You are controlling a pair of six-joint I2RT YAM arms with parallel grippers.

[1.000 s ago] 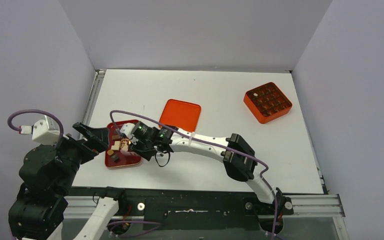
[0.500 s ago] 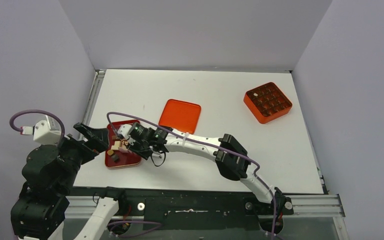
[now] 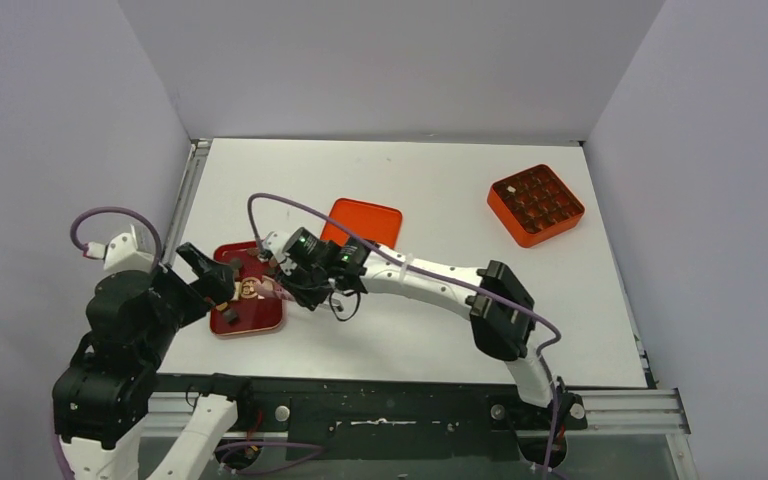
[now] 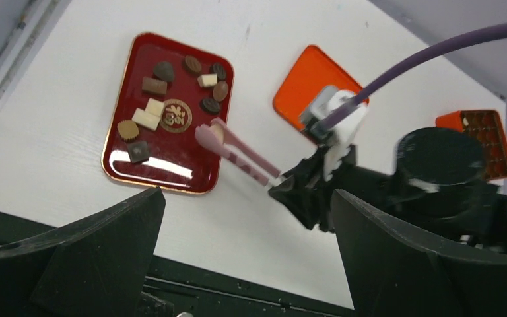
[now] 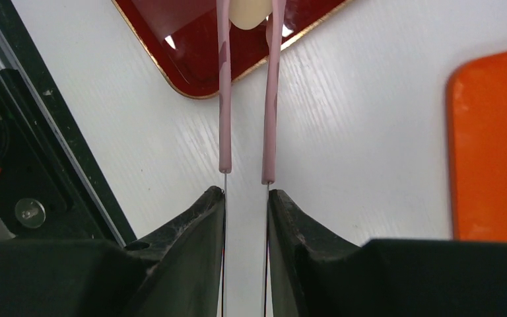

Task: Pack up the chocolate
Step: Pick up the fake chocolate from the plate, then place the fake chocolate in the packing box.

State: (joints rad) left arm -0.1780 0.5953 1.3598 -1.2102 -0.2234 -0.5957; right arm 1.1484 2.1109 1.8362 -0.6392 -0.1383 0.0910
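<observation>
Right tool [image 5: 245,193] has shifted right, clamped on tongs [image 5: 224,99] pinching a cream chocolate [image 5: 251,12] over the tray [image 5: 191,46]; left tool [image 4: 247,195] gapes empty.

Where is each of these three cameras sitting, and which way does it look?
Top external: above and behind the arms, looking down on the table; both arms show.
Left wrist: on the left arm, looking down at the red tray; its open left gripper frames the bottom.
Right wrist: on the right arm, looking along the pink tongs its right gripper holds.
Shared: both wrist views show tray, tongs, orange lid.
</observation>
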